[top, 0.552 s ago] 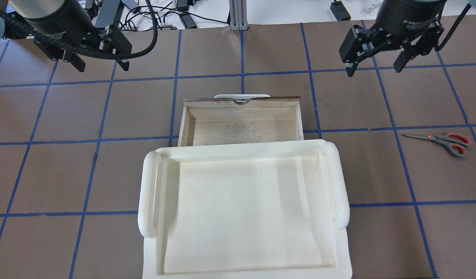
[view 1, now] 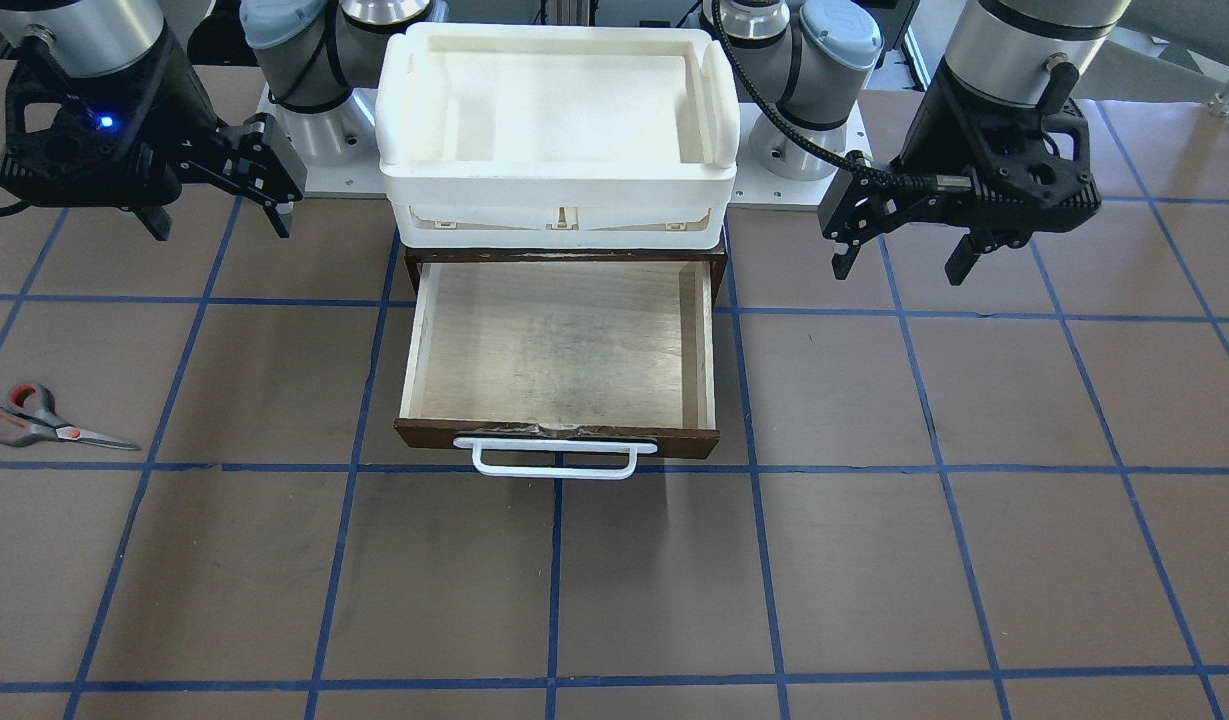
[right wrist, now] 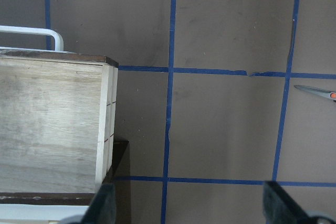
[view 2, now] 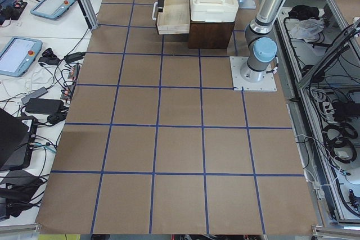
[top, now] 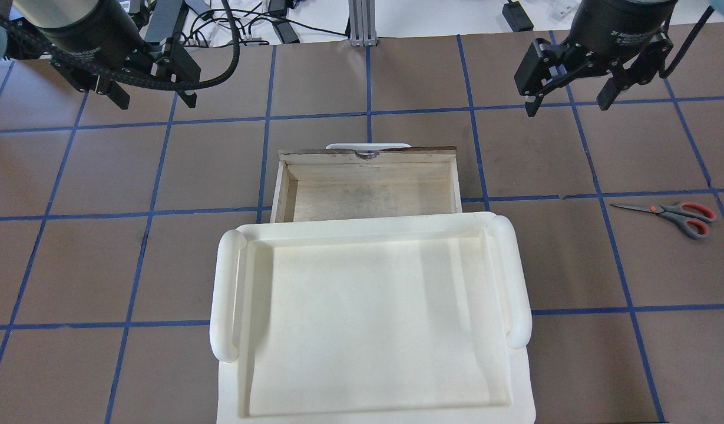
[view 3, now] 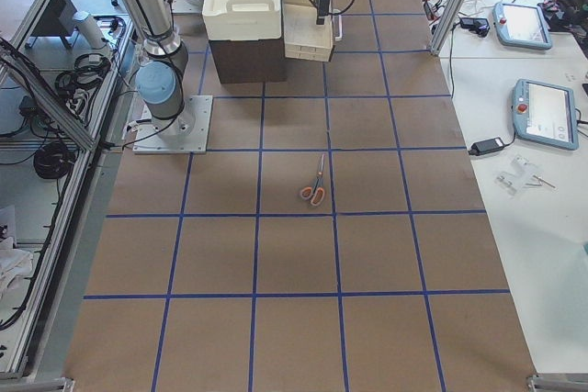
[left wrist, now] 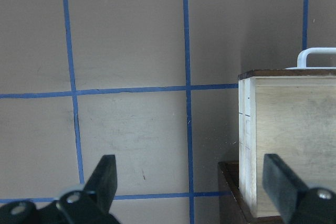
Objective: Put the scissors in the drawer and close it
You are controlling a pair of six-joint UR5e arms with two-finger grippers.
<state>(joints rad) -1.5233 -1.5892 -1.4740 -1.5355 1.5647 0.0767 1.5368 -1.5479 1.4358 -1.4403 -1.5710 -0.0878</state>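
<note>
At your edge of the table (view 1: 874,560), brown paper crossed by blue tape lines covers the surface. Moving in from there, the first thing you meet is the white bar handle (view 1: 554,458) on the dark brown front of the drawer (view 1: 559,350). The drawer is pulled well out toward you, and its pale plywood floor is in plain sight with nothing lying on it.

About level with the pulled-out drawer, far off on the robot's right, you will find the scissors (view 1: 44,420). They lie flat on the paper, well apart from the drawer, with the blades together. The silver tips point toward the drawer and the grey, red-lined handles point away from it.

A little further back, the two grippers hang above the table, one off each side of the drawer, touching nothing. The right gripper (view 1: 222,230) is on the scissors' side with its fingers (right wrist: 102,205) spread wide and nothing between them; its wrist camera looks down on the drawer's corner and just catches a blade tip at the frame's edge. The left gripper (view 1: 899,272) is likewise spread and empty, with its fingers (left wrist: 105,177) above bare paper beside the drawer's other side.

Behind the drawer stands the dark cabinet (view 3: 243,60) it slides from, with the white plastic tray (view 1: 559,190) resting on top. Furthest from you are the arms' bases (view 1: 304,130).
</note>
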